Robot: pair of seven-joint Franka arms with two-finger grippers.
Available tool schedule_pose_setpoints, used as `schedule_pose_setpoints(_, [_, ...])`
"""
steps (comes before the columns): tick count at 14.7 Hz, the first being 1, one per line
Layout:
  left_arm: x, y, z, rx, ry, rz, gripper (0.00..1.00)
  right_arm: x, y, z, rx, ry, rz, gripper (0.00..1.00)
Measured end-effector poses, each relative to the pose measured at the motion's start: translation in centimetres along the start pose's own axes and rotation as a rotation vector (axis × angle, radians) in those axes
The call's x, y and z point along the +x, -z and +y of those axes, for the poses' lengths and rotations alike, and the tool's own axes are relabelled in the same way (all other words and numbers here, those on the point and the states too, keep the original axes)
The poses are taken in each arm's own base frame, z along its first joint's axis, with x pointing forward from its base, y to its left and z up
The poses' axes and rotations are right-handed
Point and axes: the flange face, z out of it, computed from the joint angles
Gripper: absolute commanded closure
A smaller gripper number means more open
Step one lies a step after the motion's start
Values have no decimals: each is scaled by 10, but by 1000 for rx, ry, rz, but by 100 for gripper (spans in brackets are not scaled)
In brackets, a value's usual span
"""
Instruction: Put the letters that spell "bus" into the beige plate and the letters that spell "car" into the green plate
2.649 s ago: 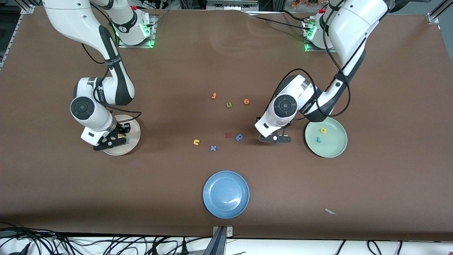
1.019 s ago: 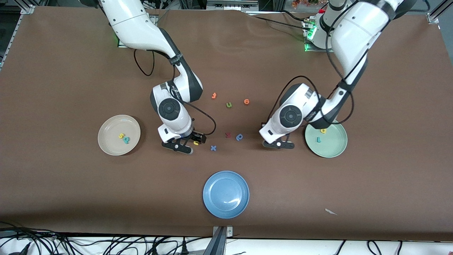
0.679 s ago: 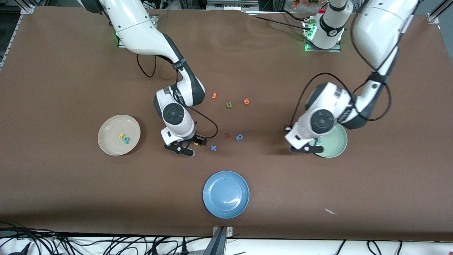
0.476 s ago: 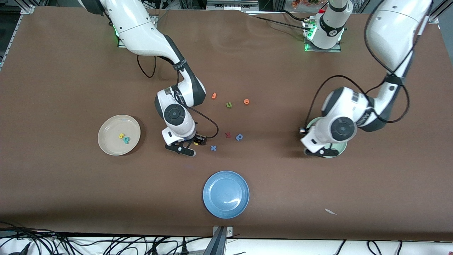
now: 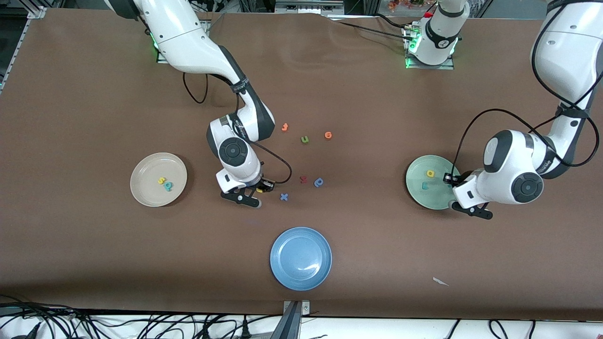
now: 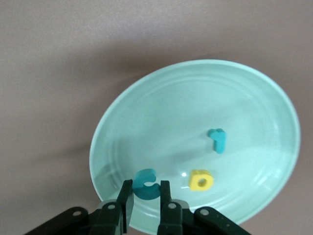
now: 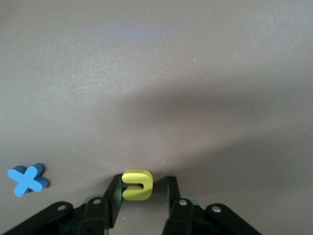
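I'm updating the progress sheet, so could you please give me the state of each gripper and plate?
Left gripper: shut on teal c, over green plate.
Right gripper: open, straddling yellow u on the table.
Green plate: holds yellow a and teal r.
Beige plate: holds yellow s and teal b.

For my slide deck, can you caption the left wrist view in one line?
Left gripper shut on the teal c over the green plate, which already holds the yellow a and teal r.

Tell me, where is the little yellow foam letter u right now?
The yellow foam u sits between the right tool's fingers on the brown table, beside the blue foam x.
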Motion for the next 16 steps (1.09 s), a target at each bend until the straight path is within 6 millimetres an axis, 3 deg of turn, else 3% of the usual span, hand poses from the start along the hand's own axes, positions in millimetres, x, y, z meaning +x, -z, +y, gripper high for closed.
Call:
schedule_pose_setpoints(1, [2,-6,0,0,-7,0,41,0,0,0,0,0,0,65])
schedule_pose_setpoints(2, [3,-9,3,-3,-12,-3,15,0,0,0,0,0,0,68])
schedule_pose_setpoints(3, [4,-11,6,-4,-17,-4,0,0,0,0,0,0,0,70])
schedule_pose_setpoints(7, [7,-4,13,-1,-28,6,0,1,1,0,-1,-1,1,76])
schedule_pose_setpoints(9, [5,13,16,9,-31,14,0,4,8,-3,-4,0,-5,79])
schedule_pose_setpoints(13, [-9,89,57,56,-62,31,0,14,33,-8,-28,30,-31,79])
schedule_pose_setpoints(16, [-38,154,89,119,-38,29,0,37,46,17,-76,138,-48,79])
